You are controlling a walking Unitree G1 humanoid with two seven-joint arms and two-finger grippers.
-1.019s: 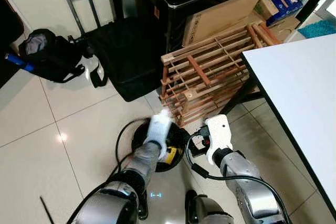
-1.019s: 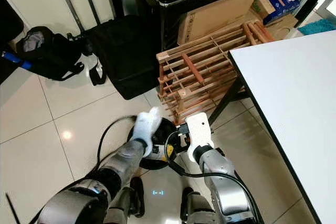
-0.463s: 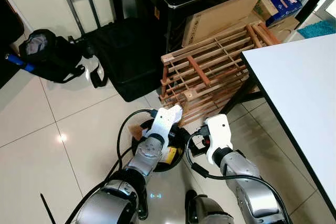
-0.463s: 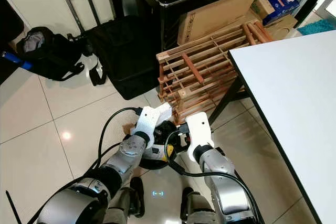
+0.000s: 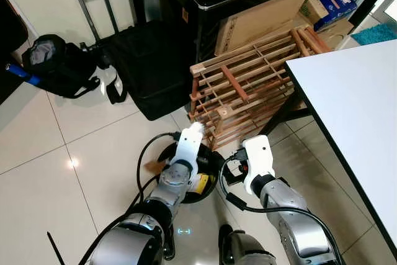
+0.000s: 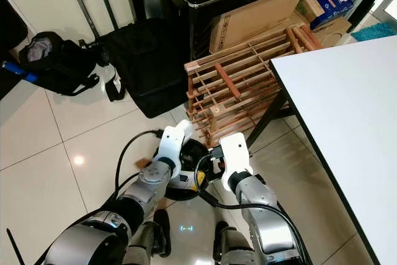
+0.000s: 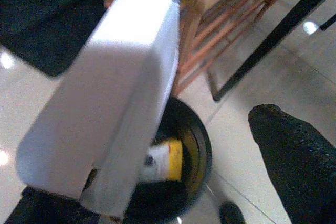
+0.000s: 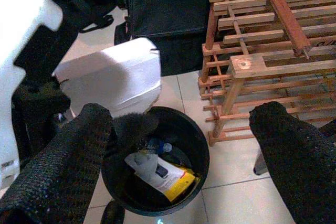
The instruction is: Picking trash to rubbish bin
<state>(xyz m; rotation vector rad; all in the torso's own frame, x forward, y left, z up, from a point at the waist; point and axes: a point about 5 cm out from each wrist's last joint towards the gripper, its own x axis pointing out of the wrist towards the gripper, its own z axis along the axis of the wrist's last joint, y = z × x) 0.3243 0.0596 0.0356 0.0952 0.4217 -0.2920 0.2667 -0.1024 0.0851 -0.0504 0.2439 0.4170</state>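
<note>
From the head views, a round black rubbish bin (image 5: 189, 178) stands on glossy pale floor tiles (image 5: 43, 153), just in front of the robot's feet. The left gripper (image 5: 191, 133) hangs over the bin's rim at about 12 o'clock, its white housing edge-on; whether its fingers are apart or together I cannot tell. A small brown scrap (image 5: 152, 166) hangs from the left gripper at the bin's 9 o'clock, touching or just beside the rim. The right gripper (image 5: 239, 167) sits at the bin's 3 o'clock. Behind the bin at 1 o'clock leans a slatted wooden rack (image 5: 248, 85), beside a white desk (image 5: 353, 103) on thin black legs. A black suitcase (image 5: 149, 66) stands at 11 o'clock.

In the left wrist view, the smooth plastic bin (image 7: 194, 161) holds a yellow and white packet (image 7: 163, 161).

In the right wrist view, the two coarse black fingers (image 8: 294, 156) are spread wide, holding nothing, with the bin (image 8: 197, 148) between them. Inside lie the yellow packet (image 8: 163, 174) and a clear bottle (image 8: 157, 146).
</note>
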